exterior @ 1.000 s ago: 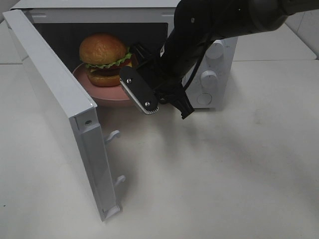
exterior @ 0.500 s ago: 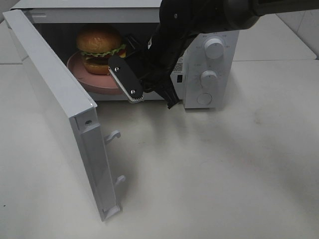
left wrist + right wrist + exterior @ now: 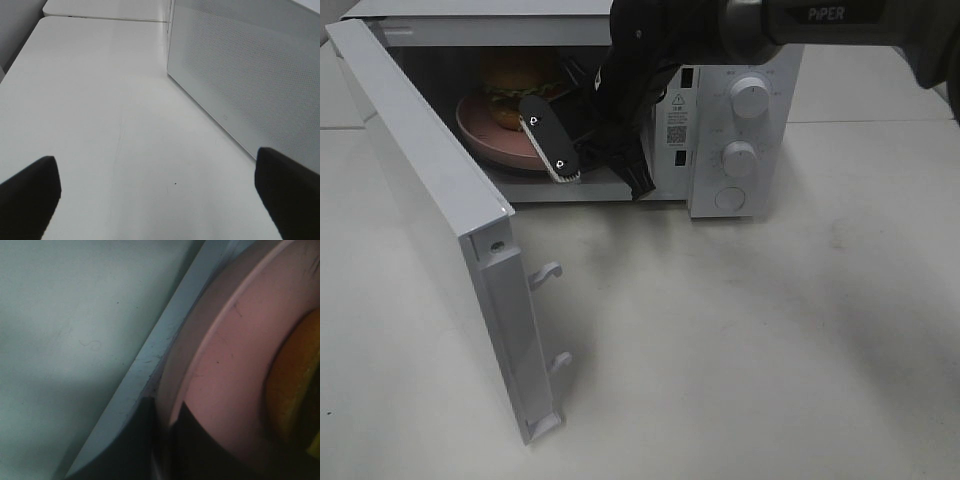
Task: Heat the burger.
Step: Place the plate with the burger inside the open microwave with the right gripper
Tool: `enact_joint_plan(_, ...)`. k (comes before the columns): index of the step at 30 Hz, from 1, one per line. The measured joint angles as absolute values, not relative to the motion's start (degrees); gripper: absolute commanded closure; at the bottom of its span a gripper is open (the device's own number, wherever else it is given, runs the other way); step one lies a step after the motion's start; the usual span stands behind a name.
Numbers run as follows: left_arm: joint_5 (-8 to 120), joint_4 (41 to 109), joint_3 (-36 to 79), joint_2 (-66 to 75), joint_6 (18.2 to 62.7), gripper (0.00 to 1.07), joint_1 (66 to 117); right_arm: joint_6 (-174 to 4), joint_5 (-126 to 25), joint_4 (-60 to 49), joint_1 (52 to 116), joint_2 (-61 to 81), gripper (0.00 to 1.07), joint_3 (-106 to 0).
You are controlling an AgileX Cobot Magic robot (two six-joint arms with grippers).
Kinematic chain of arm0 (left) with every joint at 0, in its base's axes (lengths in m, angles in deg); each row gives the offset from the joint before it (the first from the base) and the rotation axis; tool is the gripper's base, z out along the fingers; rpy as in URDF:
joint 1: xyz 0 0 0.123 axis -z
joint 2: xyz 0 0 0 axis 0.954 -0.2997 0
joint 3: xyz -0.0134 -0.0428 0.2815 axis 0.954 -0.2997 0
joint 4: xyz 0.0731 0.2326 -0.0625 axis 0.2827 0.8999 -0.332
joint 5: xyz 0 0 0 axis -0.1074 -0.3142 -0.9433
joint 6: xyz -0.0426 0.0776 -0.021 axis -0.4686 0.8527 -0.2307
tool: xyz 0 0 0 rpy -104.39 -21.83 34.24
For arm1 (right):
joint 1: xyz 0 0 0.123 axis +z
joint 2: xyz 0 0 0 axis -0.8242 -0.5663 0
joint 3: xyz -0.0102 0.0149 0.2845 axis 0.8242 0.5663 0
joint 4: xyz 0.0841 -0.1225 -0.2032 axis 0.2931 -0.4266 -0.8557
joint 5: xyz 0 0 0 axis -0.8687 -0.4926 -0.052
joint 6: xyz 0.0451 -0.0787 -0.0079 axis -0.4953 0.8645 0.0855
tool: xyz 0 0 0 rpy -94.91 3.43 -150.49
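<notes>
The left gripper (image 3: 160, 185) hovers over the counter (image 3: 100, 125), jaws spread wide and empty. At the counter's far edge the microwave (image 3: 720, 180) stands with its door (image 3: 430, 190) open. Inside, the burger (image 3: 515, 80) sits on the pink plate (image 3: 480, 130), upright, crown up, stack axis vertical. The right gripper (image 3: 548, 140) is clenched on the plate's rim. Loading looks nearly done; releasing, backing out, shutting the door and setting the dials (image 3: 750, 100) remain.
</notes>
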State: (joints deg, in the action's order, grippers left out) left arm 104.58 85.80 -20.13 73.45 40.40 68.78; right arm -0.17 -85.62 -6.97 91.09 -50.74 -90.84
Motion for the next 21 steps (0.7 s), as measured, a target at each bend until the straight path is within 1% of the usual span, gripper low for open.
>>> enact_joint_plan(8, 104.58, 85.80, -20.13, 73.45, 40.40, 0.09, 68.78, -2.52, -86.54, -8.18, 91.03, -55.43, 1.03, -96.52)
enact_joint_plan(9, 104.58, 85.80, -20.13, 73.45, 40.40, 0.09, 68.78, -2.52, -86.42, -8.18, 91.03, -56.29, 0.99, -97.20)
enact_joint_plan(10, 104.58, 85.80, -20.13, 73.45, 40.40, 0.09, 68.78, -2.52, -86.42, -8.18, 91.03, -56.29, 0.99, -97.20)
enact_joint_plan(11, 104.58, 85.80, -20.13, 73.45, 40.40, 0.09, 68.78, -2.92, -86.02, -8.18, 91.03, -57.04, 0.96, -97.78)
enact_joint_plan(12, 104.58, 85.80, -20.13, 73.45, 40.40, 0.09, 68.78, -3.32, -85.68, -8.18, 91.03, -57.38, 0.90, -98.01)
enact_joint_plan(13, 104.58, 85.80, -20.13, 73.45, 40.40, 0.09, 68.78, -3.32, -85.68, -8.18, 91.03, -57.38, 0.90, -98.01)
enact_joint_plan(14, 104.58, 85.80, -20.13, 73.45, 40.40, 0.09, 68.78, -4.58, -84.13, -8.18, 90.91, -57.61, 0.82, -98.35)
enact_joint_plan(15, 104.58, 85.80, -20.13, 73.45, 40.40, 0.09, 68.78, -5.33, -83.27, -8.18, 90.80, -57.61, 0.77, -98.52)
enact_joint_plan(16, 104.58, 85.80, -20.13, 73.45, 40.40, 0.09, 68.78, -5.33, -83.27, -8.18, 90.80, -57.61, 0.77, -98.52)
enact_joint_plan(17, 104.58, 85.80, -20.13, 73.45, 40.40, 0.09, 68.78, -6.47, -82.01, -8.18, 90.57, -57.55, 0.67, -98.81)
enact_joint_plan(18, 104.58, 85.80, -20.13, 73.45, 40.40, 0.09, 68.78, -6.99, -81.72, -8.18, 90.46, -57.50, 0.63, -98.98)
enact_joint_plan(19, 104.58, 85.80, -20.13, 73.45, 40.40, 0.09, 68.78, -6.99, -81.72, -8.18, 90.46, -57.50, 0.63, -98.98)
enact_joint_plan(20, 104.58, 85.80, -20.13, 73.45, 40.40, 0.09, 68.78, -7.68, -81.55, -8.18, 90.23, -57.50, 0.56, -98.98)
enact_joint_plan(21, 104.58, 85.80, -20.13, 73.45, 40.40, 0.09, 68.78, -8.25, -81.78, -8.18, 90.05, -57.50, 0.53, -98.98)
